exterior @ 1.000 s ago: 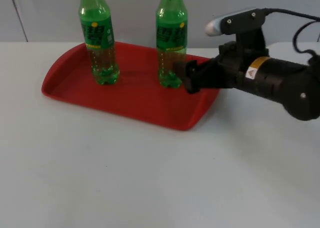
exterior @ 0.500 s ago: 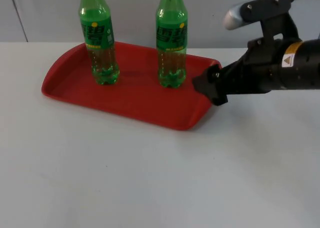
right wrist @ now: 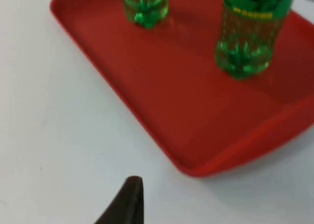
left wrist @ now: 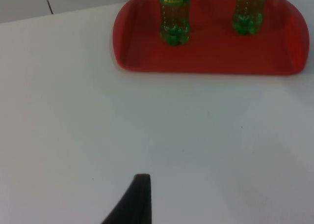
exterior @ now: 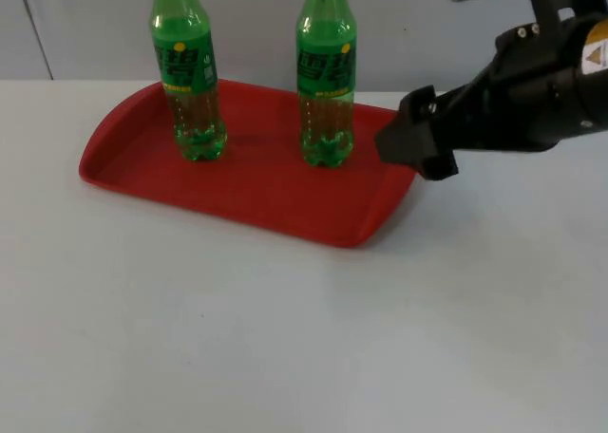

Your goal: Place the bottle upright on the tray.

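Nearest the camera in the top view lies a wide stretch of bare white table top [exterior: 285,338], with nothing standing on it between the front edge and the tray. Beyond it sits the shallow red plastic tray with rounded corners [exterior: 237,200], set at a slant, its raised lip unbroken all round.

On the tray's far half stand two green plastic soda bottles with green printed labels. The left bottle [exterior: 187,72] is near the tray's left end; the right bottle [exterior: 326,77] is toward the right end. Both are upright, well apart from each other, and neither touches a gripper. As I judge it, the placing is done: the bottle meant by the task stands on its base inside the lip, and what is left is only for the arm to clear away.

At the tray's right corner hangs the right gripper [exterior: 416,150], just beside the lip and free of the right bottle; it holds nothing, and I cannot tell how wide its fingers stand. The right wrist view looks onto the tray [right wrist: 162,106] and both bottle bases. The left gripper [left wrist: 133,204] waits over bare table, well short of the tray; its opening cannot be made out.

Open room lies to the right and front of the tray; the partition wall [exterior: 95,25] closes the far side.
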